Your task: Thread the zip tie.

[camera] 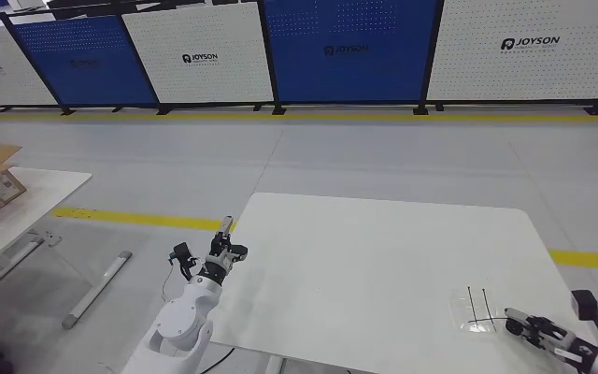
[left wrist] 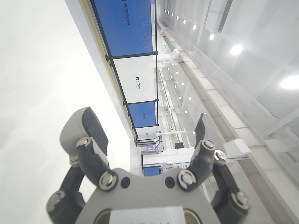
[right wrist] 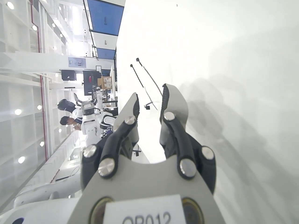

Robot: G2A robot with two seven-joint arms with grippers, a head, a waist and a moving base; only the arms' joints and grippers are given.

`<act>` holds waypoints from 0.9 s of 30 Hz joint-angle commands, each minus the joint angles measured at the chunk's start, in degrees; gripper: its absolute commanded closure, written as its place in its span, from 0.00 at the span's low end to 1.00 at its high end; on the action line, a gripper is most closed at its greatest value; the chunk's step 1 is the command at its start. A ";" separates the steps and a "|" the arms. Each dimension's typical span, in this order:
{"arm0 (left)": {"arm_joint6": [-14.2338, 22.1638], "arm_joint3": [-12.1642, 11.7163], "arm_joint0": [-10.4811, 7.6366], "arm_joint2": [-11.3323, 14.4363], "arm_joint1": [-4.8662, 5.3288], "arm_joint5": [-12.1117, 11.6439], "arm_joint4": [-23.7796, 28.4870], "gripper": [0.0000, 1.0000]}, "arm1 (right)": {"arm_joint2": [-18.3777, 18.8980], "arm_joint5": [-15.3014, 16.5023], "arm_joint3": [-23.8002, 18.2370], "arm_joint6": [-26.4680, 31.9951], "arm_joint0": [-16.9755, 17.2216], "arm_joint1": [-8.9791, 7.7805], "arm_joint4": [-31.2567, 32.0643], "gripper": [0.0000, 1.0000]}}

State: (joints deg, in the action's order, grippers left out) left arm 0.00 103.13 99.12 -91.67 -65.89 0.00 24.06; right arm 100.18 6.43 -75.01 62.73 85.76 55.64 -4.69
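— What lies on our smooth white table (camera: 374, 271)?
— We count three thin black plastic zip ties (camera: 486, 305) on a clear, squarish tray (camera: 460, 301) near the table's right front corner. Two lie side by side, and one lies across their near ends.
— And our grippers?
— Our right gripper (right wrist: 150, 94) sits at that same corner with its ribbed dark pads parted, holding nothing. Our left gripper (left wrist: 149, 127) hangs at the table's left edge, spread wide and also empty.
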 commanded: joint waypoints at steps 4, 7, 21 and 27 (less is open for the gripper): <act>0.00 0.00 0.00 0.00 0.00 0.00 0.00 0.00 | -0.06 0.14 -0.50 -0.17 0.29 -0.20 -0.14 0.78; 0.00 0.00 0.00 0.00 0.00 0.00 0.00 0.00 | -0.13 0.11 -0.97 -0.21 0.44 -0.32 -0.34 0.81; 0.00 0.00 0.00 0.00 0.00 0.00 0.00 0.00 | -0.37 0.09 -0.84 -0.29 0.33 -0.82 -1.78 1.00; 0.00 0.00 0.00 0.00 0.00 0.00 0.00 0.00 | 2.67 3.31 0.10 -0.60 2.21 -0.28 -16.94 1.00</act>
State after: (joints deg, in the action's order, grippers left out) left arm 0.00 103.13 99.12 -91.67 -65.89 0.00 24.06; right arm 102.33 9.35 -75.20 61.20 87.67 55.32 -17.99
